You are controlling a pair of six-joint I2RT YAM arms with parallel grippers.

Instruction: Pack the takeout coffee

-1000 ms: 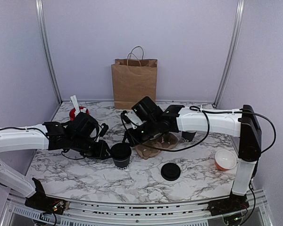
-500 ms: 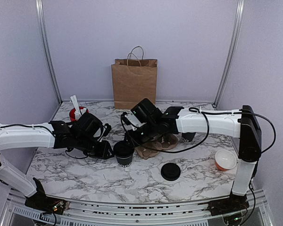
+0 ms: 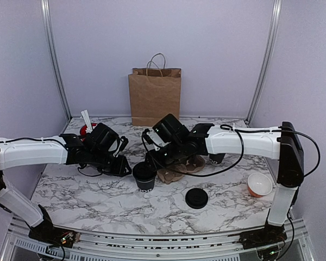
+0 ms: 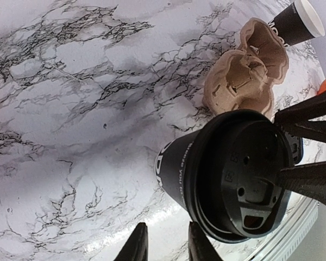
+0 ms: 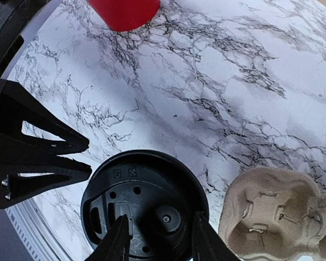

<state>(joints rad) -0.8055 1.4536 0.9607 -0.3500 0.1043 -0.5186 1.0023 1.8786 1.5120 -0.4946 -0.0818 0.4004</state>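
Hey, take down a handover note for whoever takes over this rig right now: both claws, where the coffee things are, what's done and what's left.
Left claw: narrowly open, empty, tips beside the takeout coffee.
Right claw: open, over the lid; I cannot tell if it touches.
Things: the coffee stands upright on the table, just left of the cardboard carrier; the paper bag stands at the back.
Done: lid is on the cup.
Left: coffee not yet in carrier or bag; probably seat it, then bag it.
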